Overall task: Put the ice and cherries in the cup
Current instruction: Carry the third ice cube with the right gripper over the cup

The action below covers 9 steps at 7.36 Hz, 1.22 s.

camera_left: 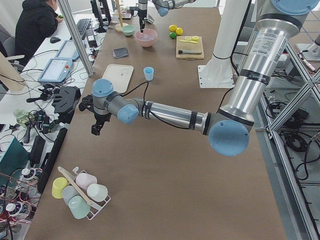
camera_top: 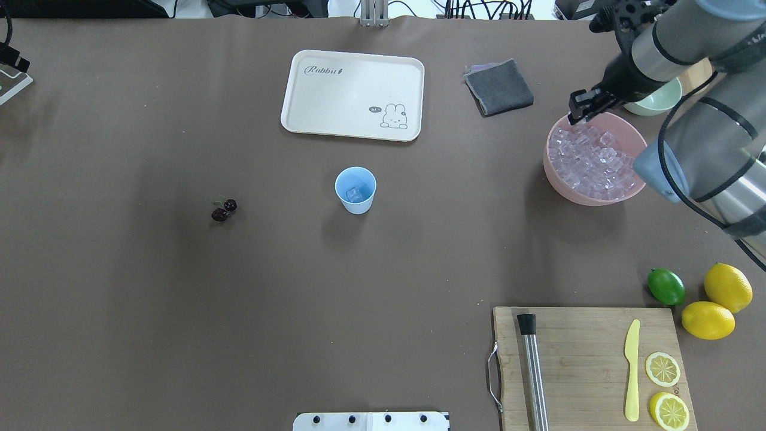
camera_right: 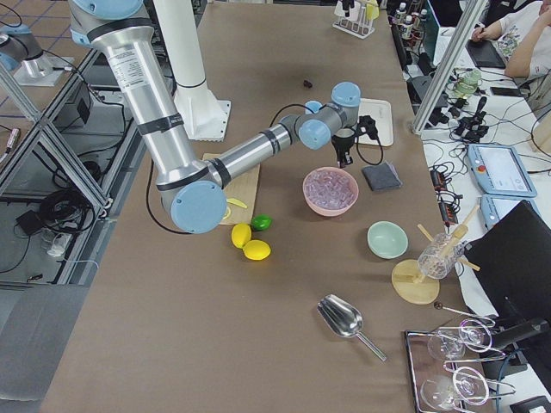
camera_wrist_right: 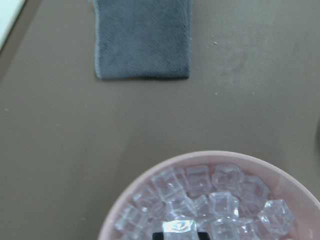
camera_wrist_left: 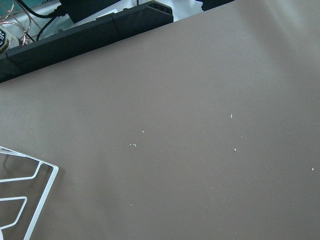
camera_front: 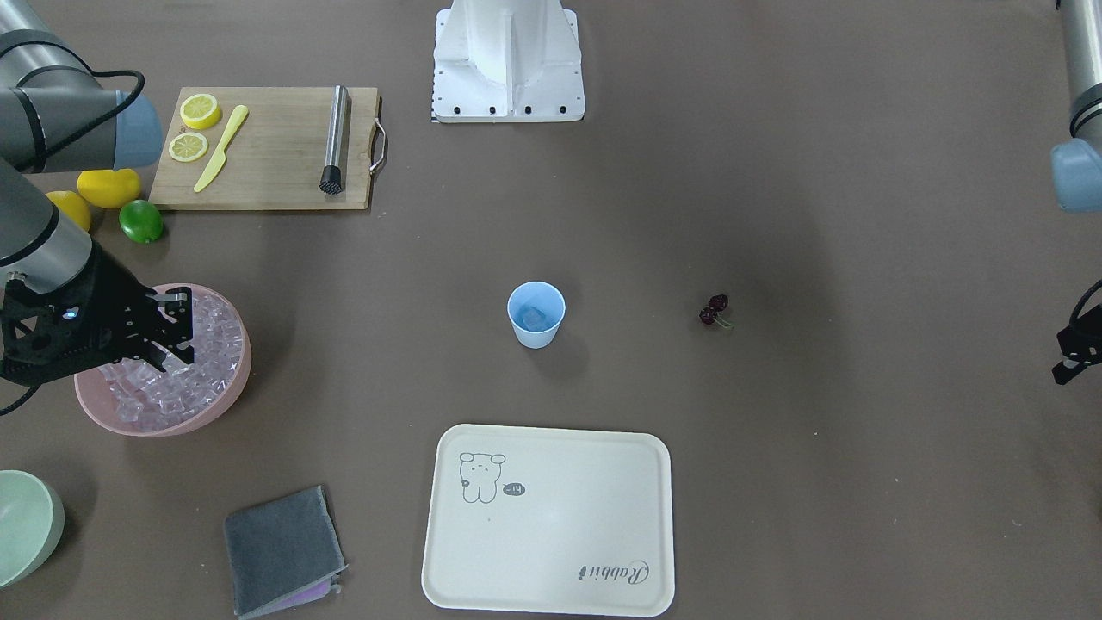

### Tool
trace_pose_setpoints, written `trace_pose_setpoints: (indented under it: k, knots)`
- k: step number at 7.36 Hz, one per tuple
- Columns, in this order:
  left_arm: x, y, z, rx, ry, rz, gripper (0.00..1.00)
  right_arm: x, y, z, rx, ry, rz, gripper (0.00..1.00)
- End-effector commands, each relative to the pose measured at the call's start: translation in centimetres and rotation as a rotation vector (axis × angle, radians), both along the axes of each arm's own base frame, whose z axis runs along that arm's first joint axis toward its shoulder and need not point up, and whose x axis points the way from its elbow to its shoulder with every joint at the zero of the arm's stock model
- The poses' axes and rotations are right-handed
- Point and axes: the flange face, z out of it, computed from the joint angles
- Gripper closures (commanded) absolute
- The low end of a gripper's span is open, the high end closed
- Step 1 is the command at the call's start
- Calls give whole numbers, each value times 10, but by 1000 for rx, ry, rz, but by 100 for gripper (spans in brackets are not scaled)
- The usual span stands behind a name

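The light-blue cup (camera_front: 535,328) stands upright at the table's middle with one ice cube (camera_front: 534,319) inside; it also shows in the overhead view (camera_top: 355,199). The dark cherries (camera_front: 714,311) lie on the bare table apart from the cup. A pink bowl (camera_front: 232,379) is heaped with ice cubes (camera_front: 172,392). My right gripper (camera_front: 176,340) hangs over the bowl's edge. In the right wrist view it looks shut on a single ice cube (camera_wrist_right: 180,225), held above the pile. My left gripper (camera_front: 1072,349) is far off at the table's end. It is open.
A cream tray (camera_front: 551,551) and a grey cloth (camera_front: 280,551) lie beyond the cup. A cutting board (camera_front: 275,172) holds lemon slices, a yellow knife and a metal muddler. A lime (camera_front: 140,221), lemons and a pale green bowl (camera_front: 26,525) are near the pink bowl.
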Motion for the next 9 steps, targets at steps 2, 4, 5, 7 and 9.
trace_pose_setpoints:
  k: [2,4,5,7,9]
  knots:
    - [0,0,-1,1,2,-1,2,-130,36,-190,-84,-39,106,100]
    - [1,0,1,-3,1,2,2,-244,74,-225,-83,24,182,100]
    - [0,-1,1,-5,2,-2,2,-295,85,-232,-71,77,180,100]
    - [1,1,-3,3,7,3,2,-329,113,-226,-58,108,194,100]
    - [12,0,-4,7,4,20,2,-340,123,-218,-51,126,188,100]
